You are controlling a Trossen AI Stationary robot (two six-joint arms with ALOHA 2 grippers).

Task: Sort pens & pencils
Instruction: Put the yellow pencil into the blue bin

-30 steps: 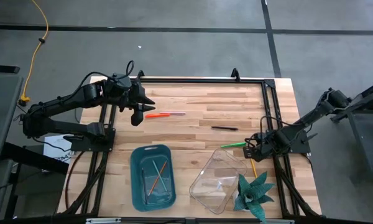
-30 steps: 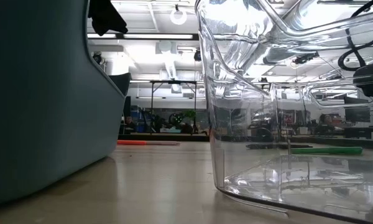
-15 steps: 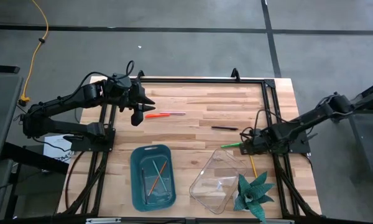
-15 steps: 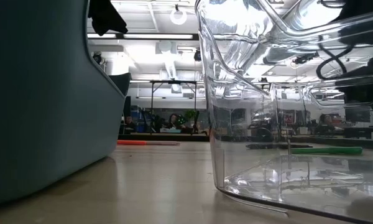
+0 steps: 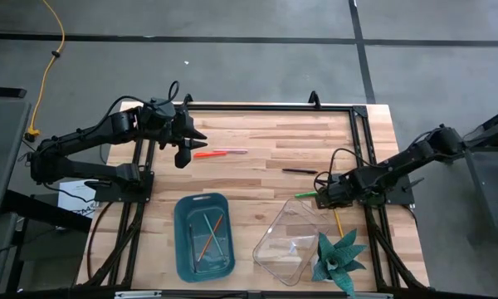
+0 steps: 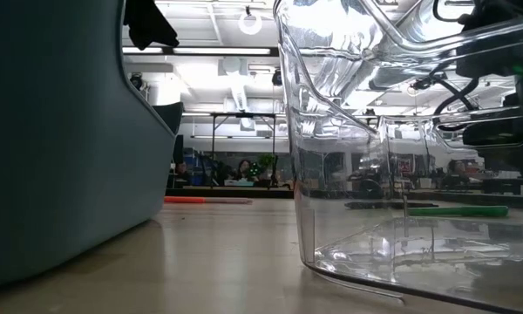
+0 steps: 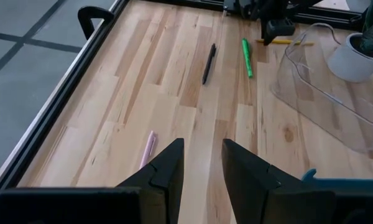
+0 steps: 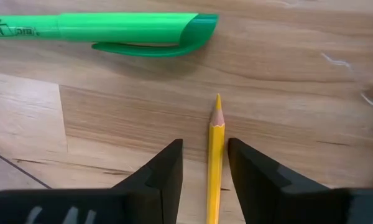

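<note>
You are looking down on a grey concrete floor (image 5: 257, 71) with dark seam lines crossing it, and a yellow cable (image 5: 48, 58) is trailing at about ten o'clock from the wooden table (image 5: 266, 174). In the low view, ceiling lights (image 6: 250, 24) are glaring over a wide workshop, and distant benches (image 6: 235, 179) are sitting beyond the table.

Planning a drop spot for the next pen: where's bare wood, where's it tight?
Free: far strip beyond the red-orange pen and black pen; middle patch between those pens and the teal bin. Tight: right gripper, green pen, yellow pencil, clear container, plant.
</note>
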